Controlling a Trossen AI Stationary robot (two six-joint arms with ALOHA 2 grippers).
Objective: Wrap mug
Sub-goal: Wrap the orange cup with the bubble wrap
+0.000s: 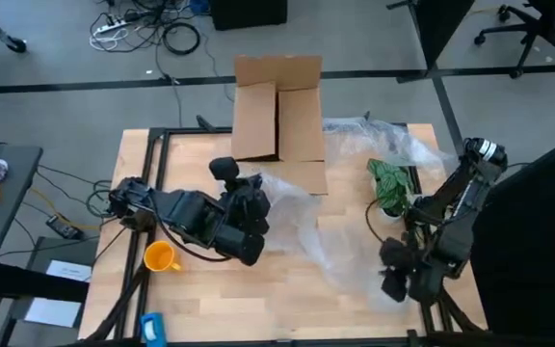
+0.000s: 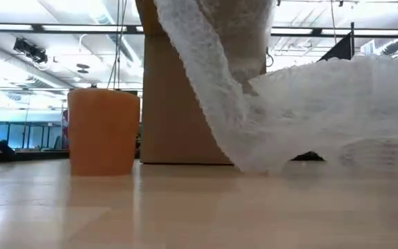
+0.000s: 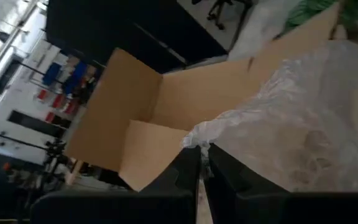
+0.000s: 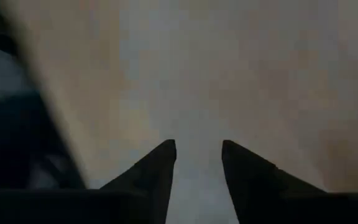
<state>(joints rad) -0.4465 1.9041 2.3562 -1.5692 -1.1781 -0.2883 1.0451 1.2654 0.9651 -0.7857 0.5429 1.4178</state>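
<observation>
Risk: the plastic sheet [image 3: 303, 124] may slip from the thin pinch, or drag into the cardboard box [image 1: 277, 111] as it is lifted. Left pincer [image 3: 202, 165] is clamped on the sheet's edge, arm reaching across mid-desk. Right pincer [image 4: 197, 155] hangs narrowly parted, empty, low near the right edge. The mug [image 1: 160, 256] stands uncovered toward the desk's [image 1: 258, 299] left front, apart from the sheet.

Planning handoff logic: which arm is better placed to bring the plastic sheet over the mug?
Left. Its hand is already shut on the plastic sheet, and the mug stands beside that arm. The right hand is open at the table's opposite side, far from the mug.
</observation>
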